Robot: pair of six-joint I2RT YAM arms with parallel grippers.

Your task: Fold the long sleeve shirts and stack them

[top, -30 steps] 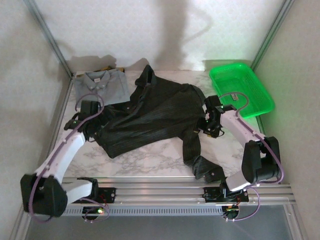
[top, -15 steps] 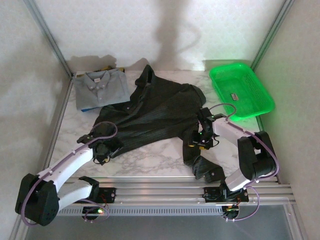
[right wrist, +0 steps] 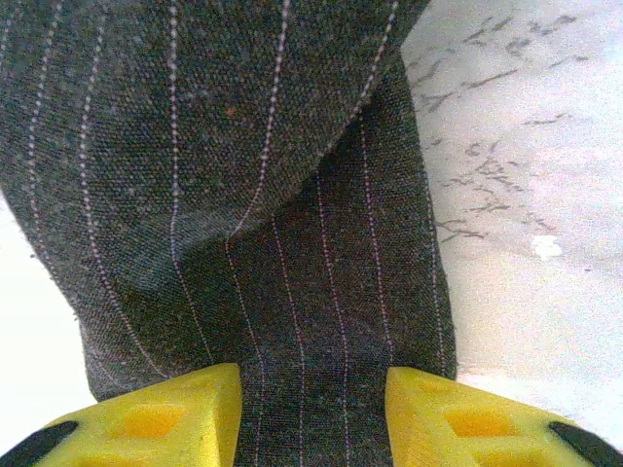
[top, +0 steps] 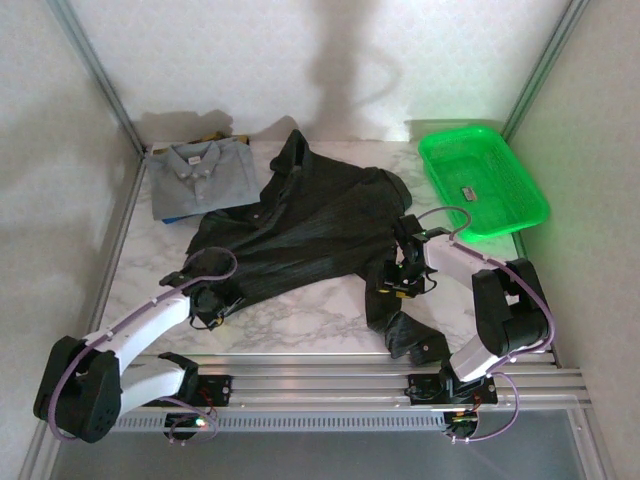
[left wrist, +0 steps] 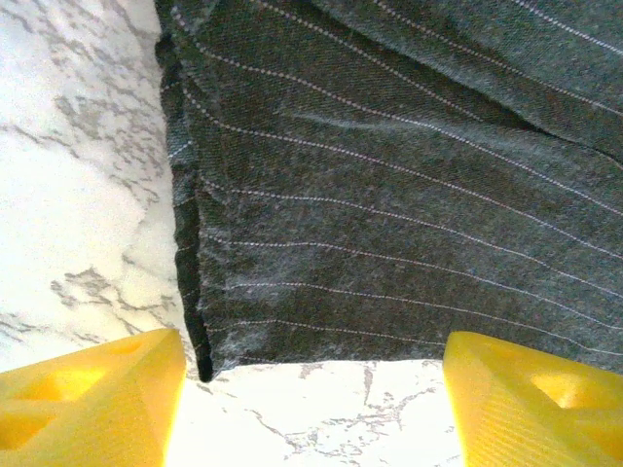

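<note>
Both arms have dropped onto dark shirt (top: 310, 225), mid-frame. L gripper (left wrist: 311, 389) is narrowing, jaws still spread at hem corner (left wrist: 204, 365), lower left. R gripper (right wrist: 313, 413) straddles sleeve (right wrist: 311, 292), part open; can't tell if gripped. Fold pickup prob. next.

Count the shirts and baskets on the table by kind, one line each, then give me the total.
Shirts: 2, the dark striped shirt spread out and the grey-blue shirt folded at the far left.
Baskets: 1, the green basket at the far right.
Total: 3
</note>
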